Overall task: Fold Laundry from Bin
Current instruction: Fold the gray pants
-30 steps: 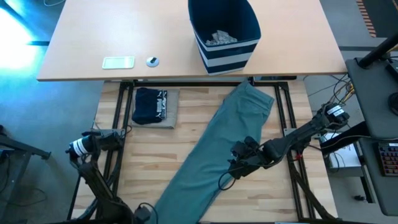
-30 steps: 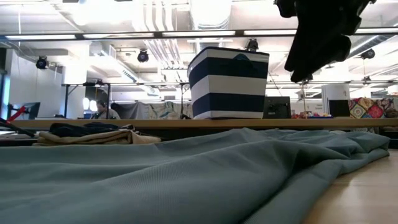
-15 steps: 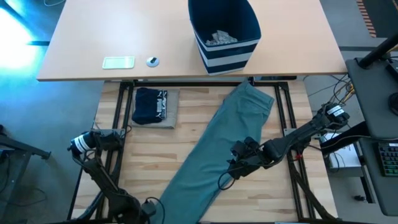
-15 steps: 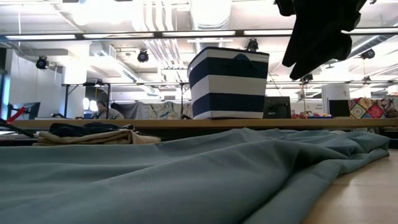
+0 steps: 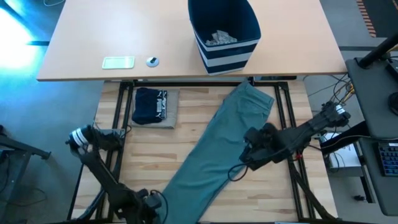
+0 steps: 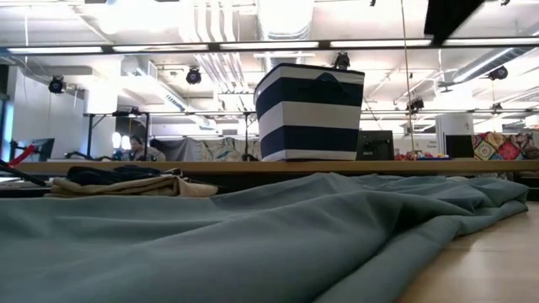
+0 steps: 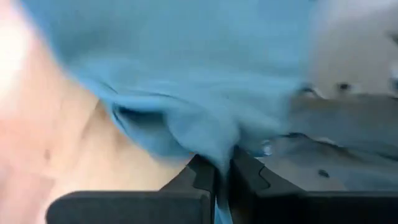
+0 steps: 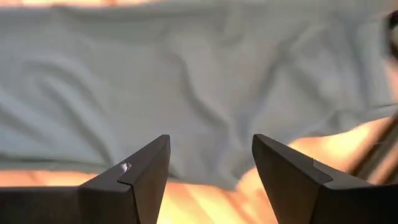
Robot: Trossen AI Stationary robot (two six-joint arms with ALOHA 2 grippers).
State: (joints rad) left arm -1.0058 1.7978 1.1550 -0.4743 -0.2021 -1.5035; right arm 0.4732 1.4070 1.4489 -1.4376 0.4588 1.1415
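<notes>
A light slatted-wood work table (image 5: 143, 149) carries the laundry, and a pale tan desk (image 5: 93, 37) stands just beyond its far edge. On the desk sits the boxy navy-blue fabric bin with white stripes (image 5: 222, 34), with small grey cloth pieces (image 5: 217, 38) lying inside it. Also on the desk, well to the left of the bin, lie a small white flat device (image 5: 118, 62) and a small round object (image 5: 152, 61).

A large teal-green garment (image 5: 214, 149) stretches diagonally across the work table, its upper end nearest the bin. Left of that end lies a folded navy garment with white lettering (image 5: 151, 106), stacked on a folded beige garment (image 6: 126, 186).

The left gripper (image 7: 216, 180), at the garment's end farthest from the bin, is clamped on a fold of the teal cloth. The right gripper (image 8: 208, 165) hovers over the teal garment's middle with its fingers spread apart, holding nothing.

Beyond the bin, the low view shows an open workshop with white ceiling ducts (image 6: 227, 25), strip lights and distant benches.
</notes>
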